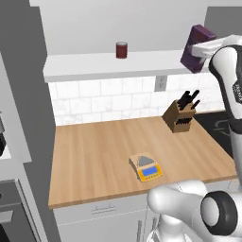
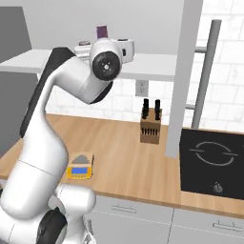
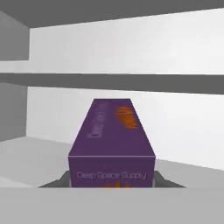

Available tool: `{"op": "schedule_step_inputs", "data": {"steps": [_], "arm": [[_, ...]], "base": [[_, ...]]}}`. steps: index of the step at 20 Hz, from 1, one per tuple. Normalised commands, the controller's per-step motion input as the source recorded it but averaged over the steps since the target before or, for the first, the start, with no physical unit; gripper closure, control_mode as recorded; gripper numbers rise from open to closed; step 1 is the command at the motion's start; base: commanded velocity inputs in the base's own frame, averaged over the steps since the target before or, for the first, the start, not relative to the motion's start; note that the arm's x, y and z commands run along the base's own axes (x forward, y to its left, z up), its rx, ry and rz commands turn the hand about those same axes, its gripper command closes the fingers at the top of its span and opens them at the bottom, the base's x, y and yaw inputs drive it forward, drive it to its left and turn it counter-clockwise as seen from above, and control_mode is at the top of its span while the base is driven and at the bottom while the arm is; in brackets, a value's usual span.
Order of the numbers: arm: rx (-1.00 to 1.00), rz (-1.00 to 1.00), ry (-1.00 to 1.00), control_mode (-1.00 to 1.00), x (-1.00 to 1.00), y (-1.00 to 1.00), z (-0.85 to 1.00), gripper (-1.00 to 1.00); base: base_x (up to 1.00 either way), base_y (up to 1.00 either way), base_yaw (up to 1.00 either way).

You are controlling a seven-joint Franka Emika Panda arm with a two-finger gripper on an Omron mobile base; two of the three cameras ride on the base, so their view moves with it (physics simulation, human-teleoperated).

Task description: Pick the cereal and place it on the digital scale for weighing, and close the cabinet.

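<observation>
**Cereal gripped at the shelf, scale waiting below**

The hand [image 1: 202,51] is up at the open cabinet [image 1: 108,19], its fingers closed on the cereal [image 1: 196,47]. In the hand view the purple box [image 3: 112,140] runs straight away from the camera, caught at both sides near its close end, a grip that should keep it from swinging on the way down. In the left base view the box is tilted and seems lifted off the white shelf [image 1: 94,64], near its right end; the red can [image 1: 122,49] stands well apart to the left, out of the way.

The scale [image 1: 146,168] lies on the wooden surface [image 1: 94,156] near its front edge, plate bare, well apart from the knife block [image 1: 180,115]. That leaves open room to bring the box down.

The cabinet door [image 2: 183,78] stands open at the right, so closing it comes afterwards, I judge.
</observation>
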Motion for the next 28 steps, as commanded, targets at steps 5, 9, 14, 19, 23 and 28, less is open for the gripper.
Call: {"op": "schedule_step_inputs", "data": {"steps": [5,9,14,19,23,28], "arm": [[0.04,0.12,0.14,-1.0,-1.0,0.31,-0.1,1.0],[0.0,0.21,0.05,-1.0,-0.99,0.84,-0.58,1.0],[-0.01,0.36,0.02,-1.0,-0.67,0.68,-0.76,1.0],[-0.13,0.38,0.17,-1.0,-0.06,0.65,-0.91,1.0],[-0.15,0.34,0.18,-1.0,0.39,0.5,-0.98,1.0],[-0.04,0.28,0.0,-1.0,0.61,0.03,-0.77,1.0]], "base": [[0.0,0.0,0.0],[0.0,0.0,0.0],[0.0,0.0,0.0],[0.0,0.0,0.0],[0.0,0.0,0.0],[0.0,0.0,0.0]]}}
